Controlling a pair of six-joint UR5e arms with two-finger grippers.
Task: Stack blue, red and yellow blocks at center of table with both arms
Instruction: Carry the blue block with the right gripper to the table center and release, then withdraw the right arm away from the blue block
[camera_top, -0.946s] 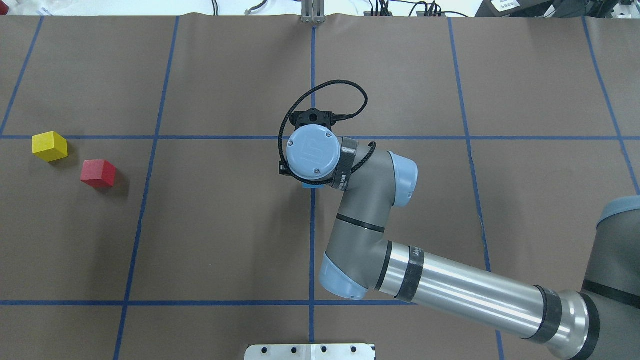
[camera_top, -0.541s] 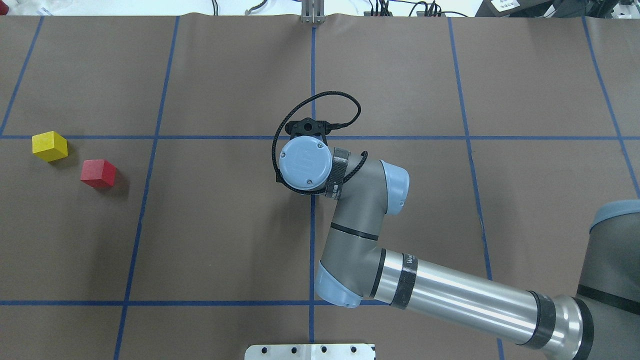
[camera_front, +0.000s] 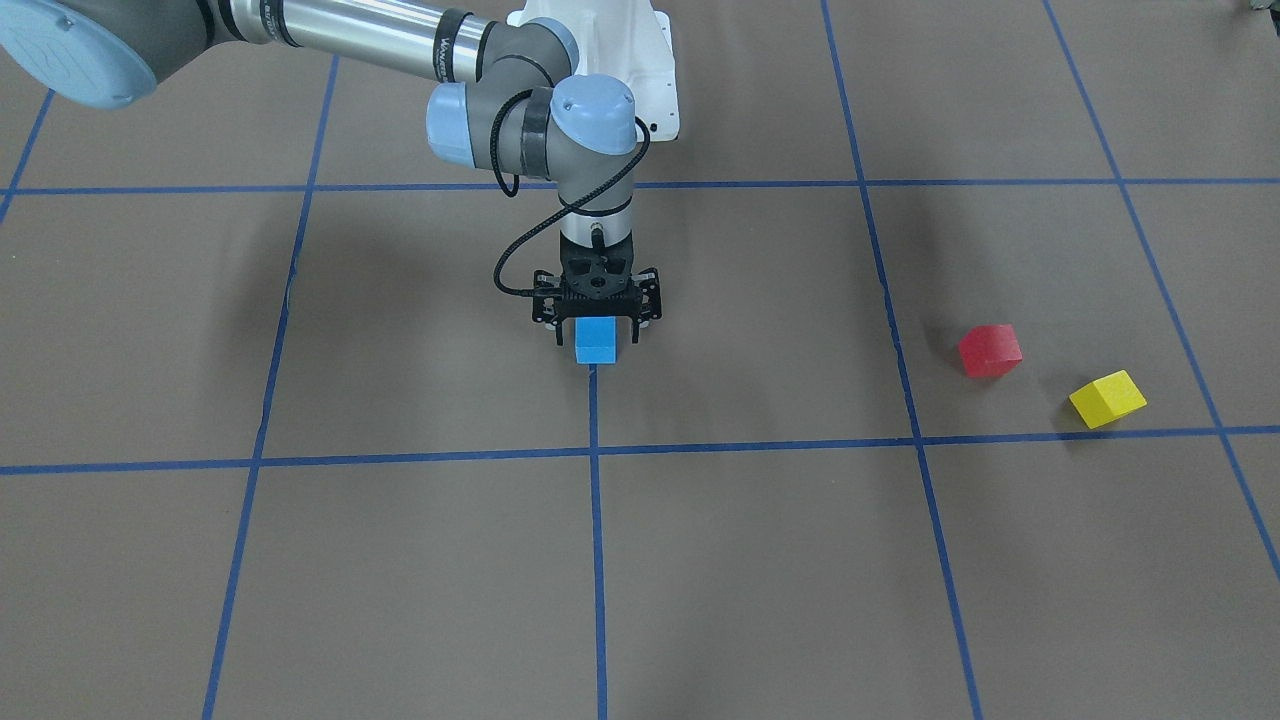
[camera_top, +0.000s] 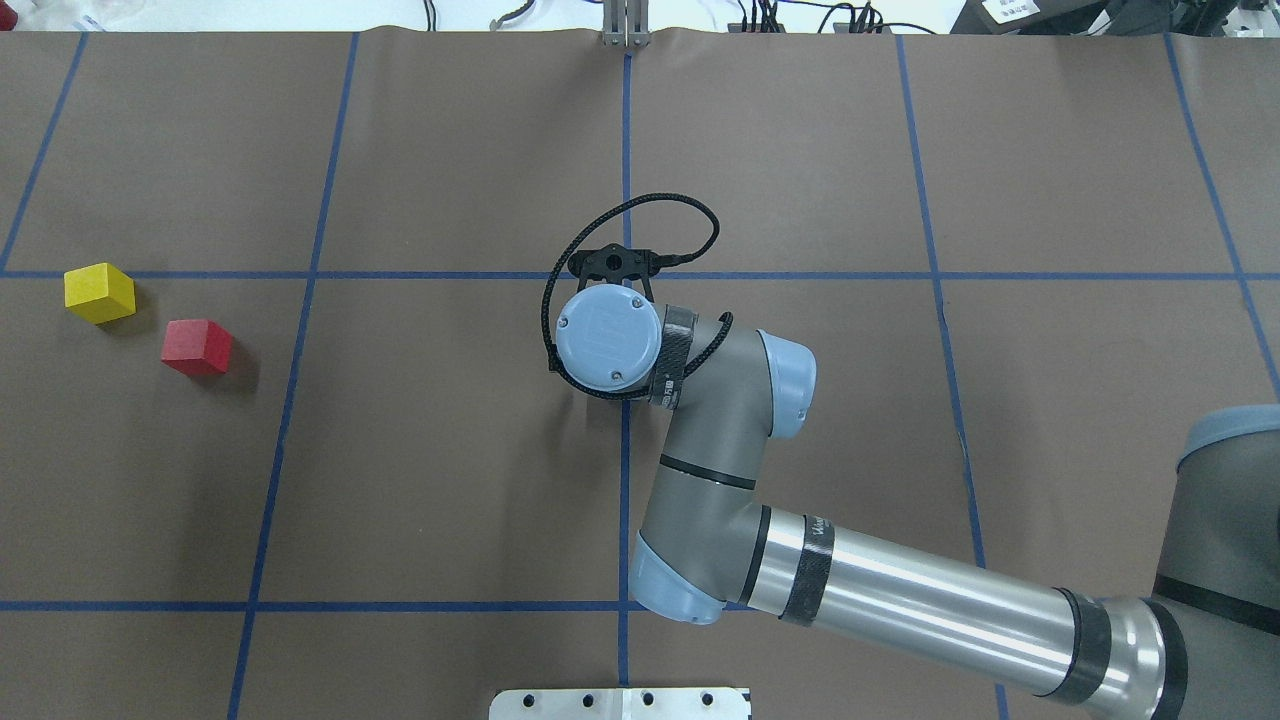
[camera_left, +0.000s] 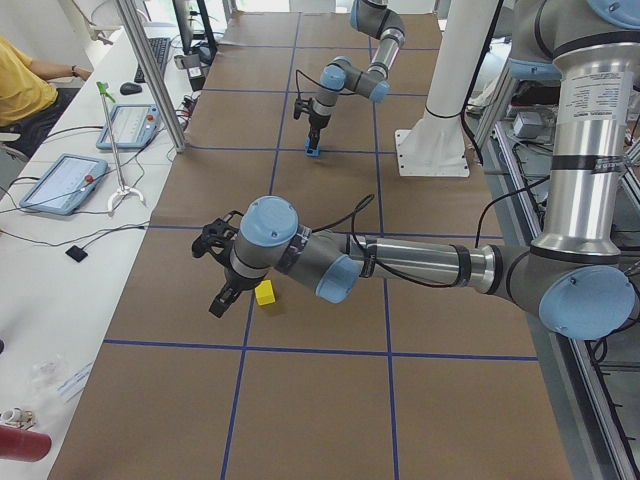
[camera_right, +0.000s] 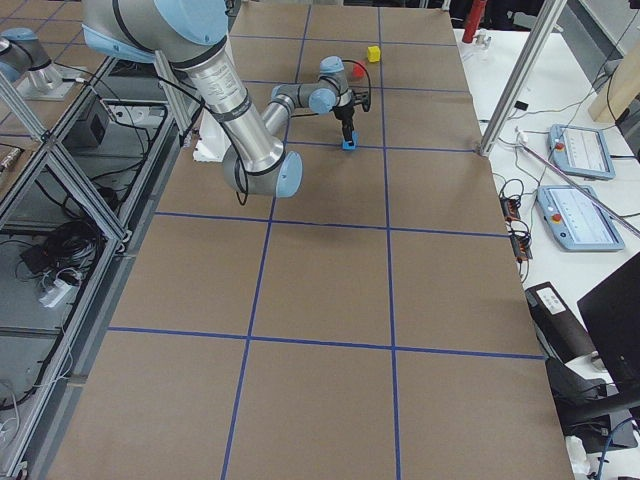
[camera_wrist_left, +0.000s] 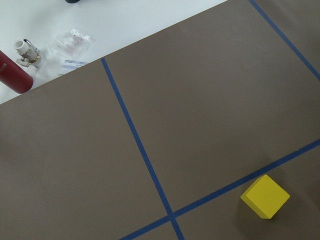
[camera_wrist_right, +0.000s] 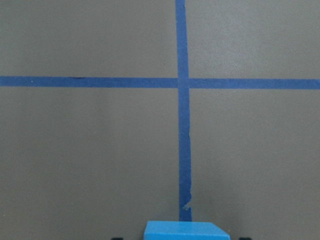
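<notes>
My right gripper (camera_front: 597, 336) points straight down at the table's centre, opening around the blue block (camera_front: 596, 342), which sits at table level on the blue centre line. The block also shows at the bottom of the right wrist view (camera_wrist_right: 187, 231). In the overhead view the right wrist (camera_top: 606, 344) hides it. The red block (camera_top: 197, 346) and yellow block (camera_top: 99, 292) lie apart on my left side. My left gripper (camera_left: 220, 298) hovers beside the yellow block (camera_left: 264, 292); it is open. The left wrist view shows the yellow block (camera_wrist_left: 265, 196).
Blue tape lines grid the brown table (camera_top: 450, 450). A white mounting plate (camera_top: 620, 703) sits at the near edge. A red canister (camera_wrist_left: 12, 75) and a plastic bag (camera_wrist_left: 74, 41) lie beyond the table's left end. Tablets (camera_left: 62, 180) lie on the side desk.
My right arm has come down over the table's centre and shifted slightly toward the near-left. The blue sliver seen under the wrist earlier is now hidden. The red and yellow blocks have not moved.
</notes>
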